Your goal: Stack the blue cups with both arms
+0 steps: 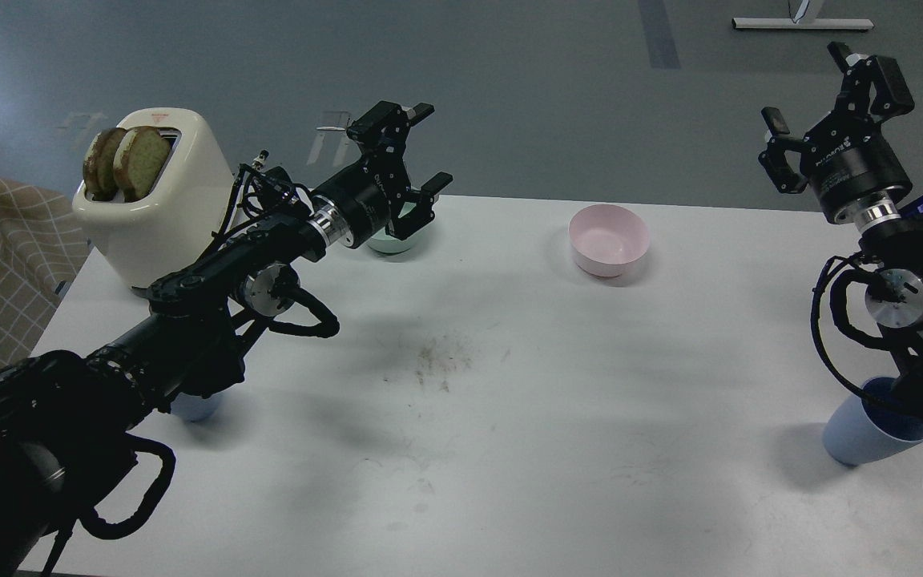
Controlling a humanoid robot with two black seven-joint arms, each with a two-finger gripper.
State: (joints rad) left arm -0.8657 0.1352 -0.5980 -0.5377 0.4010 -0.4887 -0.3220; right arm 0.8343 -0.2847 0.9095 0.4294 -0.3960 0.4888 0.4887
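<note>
Centrally, bare table (509, 449) between cups (862, 437).

A: Where does everything sit relative to the bowl (608, 239) at the counter's (509, 417) far middle?

B: The toaster (159, 200) stands far left of it, another bowl (391, 243) between them. One cup (870, 433) is nearer, right; another (195, 407) nearer, left, under an arm.

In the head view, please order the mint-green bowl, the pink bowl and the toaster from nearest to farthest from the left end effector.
From the left end effector:
1. Mint-green bowl, directly beneath it.
2. Pink bowl, toward the right.
3. Toaster, at the table's left edge; close to the pink bowl in distance.
</note>
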